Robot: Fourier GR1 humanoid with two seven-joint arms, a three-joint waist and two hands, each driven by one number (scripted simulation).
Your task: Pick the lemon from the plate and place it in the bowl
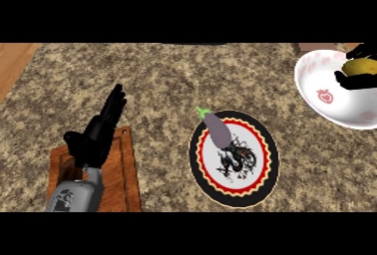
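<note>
note that the lemon (359, 66) is already off the plate (208, 175) and sits over the white bowl (324, 99) at the upper right. the right hand (358, 78) is curled round it, fingers above and below the fruit, so judge the pick as done and only the release as left. the plate carries just an eggplant (216, 129) at its upper edge. the left hand (99, 132) rests open, fingers up, over the wooden board (121, 174) at the lower left.

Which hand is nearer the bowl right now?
The right hand. It is over the bowl at the view's upper right, fingers curled round the lemon. The left hand is far across the counter, open above the wooden board.
</note>
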